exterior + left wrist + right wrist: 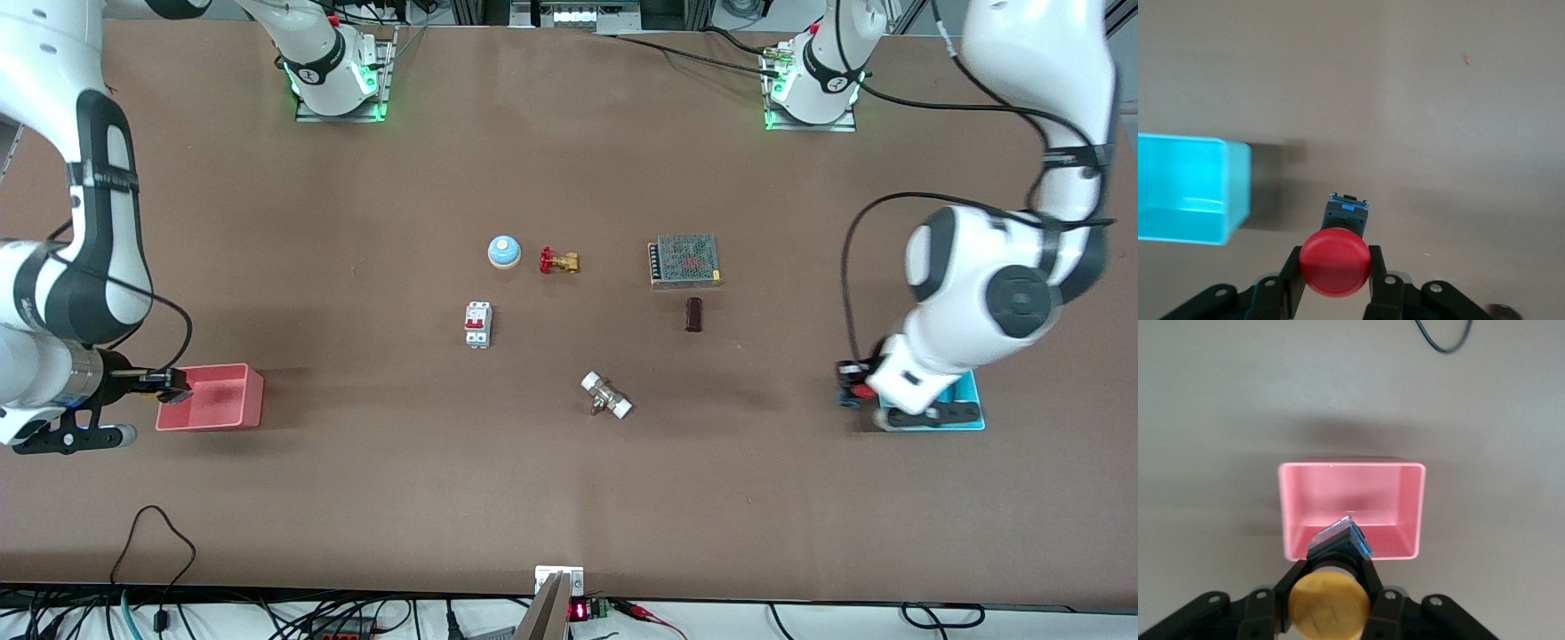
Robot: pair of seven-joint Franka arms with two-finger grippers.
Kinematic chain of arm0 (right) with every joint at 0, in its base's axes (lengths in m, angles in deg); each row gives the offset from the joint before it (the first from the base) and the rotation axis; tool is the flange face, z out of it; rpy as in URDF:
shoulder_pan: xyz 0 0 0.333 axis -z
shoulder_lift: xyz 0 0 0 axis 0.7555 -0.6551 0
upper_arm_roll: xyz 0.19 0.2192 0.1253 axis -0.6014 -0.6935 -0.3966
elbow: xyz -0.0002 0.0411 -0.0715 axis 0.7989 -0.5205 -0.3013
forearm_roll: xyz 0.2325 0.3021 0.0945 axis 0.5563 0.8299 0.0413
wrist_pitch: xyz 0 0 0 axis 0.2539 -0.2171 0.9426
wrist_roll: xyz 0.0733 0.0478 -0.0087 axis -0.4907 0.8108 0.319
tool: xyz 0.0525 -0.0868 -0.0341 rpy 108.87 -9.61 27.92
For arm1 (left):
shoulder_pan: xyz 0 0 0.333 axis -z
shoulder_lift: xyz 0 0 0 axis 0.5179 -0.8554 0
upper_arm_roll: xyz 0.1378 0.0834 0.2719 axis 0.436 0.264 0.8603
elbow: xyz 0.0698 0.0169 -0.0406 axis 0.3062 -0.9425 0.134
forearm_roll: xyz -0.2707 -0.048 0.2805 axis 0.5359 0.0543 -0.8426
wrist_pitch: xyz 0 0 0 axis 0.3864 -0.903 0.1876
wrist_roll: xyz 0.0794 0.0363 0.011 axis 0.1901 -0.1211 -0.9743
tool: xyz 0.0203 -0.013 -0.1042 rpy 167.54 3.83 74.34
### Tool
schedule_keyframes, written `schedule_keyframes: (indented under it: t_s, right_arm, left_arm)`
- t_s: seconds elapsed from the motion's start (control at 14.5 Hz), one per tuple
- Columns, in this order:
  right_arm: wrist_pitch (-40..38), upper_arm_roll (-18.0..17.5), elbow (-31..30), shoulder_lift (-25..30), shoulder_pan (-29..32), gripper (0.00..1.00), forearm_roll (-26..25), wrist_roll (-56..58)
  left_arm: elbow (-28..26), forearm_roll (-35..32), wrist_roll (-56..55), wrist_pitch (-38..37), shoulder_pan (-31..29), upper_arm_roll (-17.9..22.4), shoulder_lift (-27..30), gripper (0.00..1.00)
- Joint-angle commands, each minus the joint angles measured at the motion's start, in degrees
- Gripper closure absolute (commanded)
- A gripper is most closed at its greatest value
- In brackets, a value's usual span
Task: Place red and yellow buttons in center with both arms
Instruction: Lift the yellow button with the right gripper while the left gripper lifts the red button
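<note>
My left gripper (849, 388) is shut on the red button (861, 390) and holds it over the tabletop beside the light-blue tray (971, 391). In the left wrist view the red cap (1335, 261) sits between the fingers (1291, 277), its black base pointing away, with the tray (1185, 190) beside it. My right gripper (164, 384) is over the edge of the pink tray (253, 396). In the right wrist view it is shut on the yellow button (1329, 603), above the tray's rim (1351, 468). The bare centre of the brown tabletop (551, 356) lies between the arms.
Around the table's middle stand a blue-domed bell (503, 252), a brass valve with a red handle (558, 261), a white circuit breaker (478, 324), a metal power supply (684, 260), a dark brown block (693, 315) and a white-ended fitting (606, 396).
</note>
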Motion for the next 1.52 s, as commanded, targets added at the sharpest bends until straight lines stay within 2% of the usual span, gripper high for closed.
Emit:
schedule_keyframes:
  t_s: [0.0, 0.14, 0.34, 0.62, 0.9, 1.03, 1.17, 1.24, 1.45]
  right_arm:
    - [-3.5, 0.0, -0.4, 2.2, -4.4, 0.61, 3.0, -3.2]
    - [-4.2, 0.0, -0.5, 2.6, -7.9, 0.61, 5.3, -11.1]
    - [-3.5, 0.0, -1.7, 2.2, -13.3, 0.61, 5.4, -21.0]
    - [1.7, -0.1, -5.6, 1.4, -19.5, 0.61, 5.6, -30.9]
    - [4.2, -0.1, -6.0, -2.1, -24.8, 0.61, 5.7, -39.4]
    - [5.1, -0.1, -6.0, -3.7, -25.7, 0.61, 6.2, -39.8]
    - [5.9, -0.1, -6.1, -5.2, -25.8, 0.60, 9.4, -39.7]
    - [6.1, 0.0, -6.0, -5.7, -25.8, 0.60, 9.5, -39.8]
    - [6.4, 0.1, -6.1, -7.2, -25.7, 0.60, 9.4, -39.7]
  left_arm:
    - [-0.1, -0.7, -5.4, 0.2, 3.4, 0.6, -2.3, 0.73]
    - [-0.1, -0.7, -7.3, 0.4, 4.8, 0.6, -3.9, 0.73]
    - [-0.4, 0.2, -8.1, 1.4, 6.0, 0.2, -6.0, 0.73]
    - [-0.5, 0.3, -10.3, 2.7, 7.5, -0.2, -7.8, 0.72]
    - [-0.5, 1.9, -10.3, 4.1, 7.5, -0.3, -8.7, 0.67]
    - [-0.5, 1.9, -10.3, 4.2, 7.5, -0.3, -9.0, 0.59]
    - [-0.3, 2.0, -10.3, 4.1, 7.2, -0.3, -8.9, 0.42]
    - [-0.2, 2.0, -10.3, 4.0, 7.1, -0.3, -8.7, 0.39]
    - [0.3, 2.0, -10.1, 3.5, 6.7, -0.1, -7.2, 0.12]
